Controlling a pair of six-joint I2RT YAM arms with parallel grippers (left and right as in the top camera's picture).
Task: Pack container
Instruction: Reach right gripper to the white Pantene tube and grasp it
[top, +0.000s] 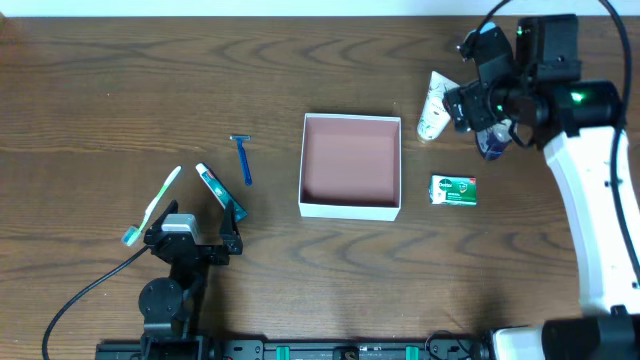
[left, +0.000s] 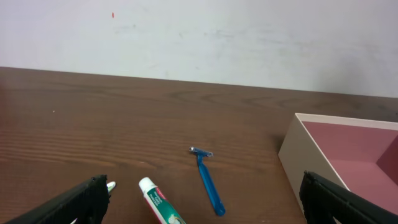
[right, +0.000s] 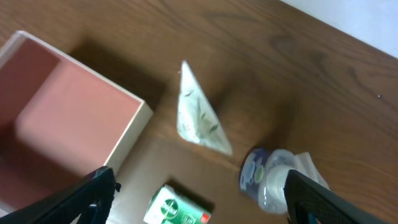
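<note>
The right hand (right: 199, 180) hangs over the table (top: 120, 90) near its far right corner, fingers spread wide and gripping nothing. Just beneath it lies a small clear bottle (right: 267, 177) with a blue label. A white tube (right: 198, 118) lies beside the bottle on the side toward the table's middle. A green soap box (top: 453, 190) sits nearer the near edge.

The left hand (left: 204, 183) sits low by the near edge, toward the left corner, its fingers likewise spread apart around nothing. Ahead of its fingers lies a toothpaste tube (top: 220, 188). A toothbrush (top: 150, 208) lies on the side toward the left edge, and a blue razor (left: 207, 180) lies a little farther in.

The container (top: 350, 207), a white-walled square box with a pink inside, stands open at the middle of the table. It is between the two groups of toiletries, and all of them lie outside it.
</note>
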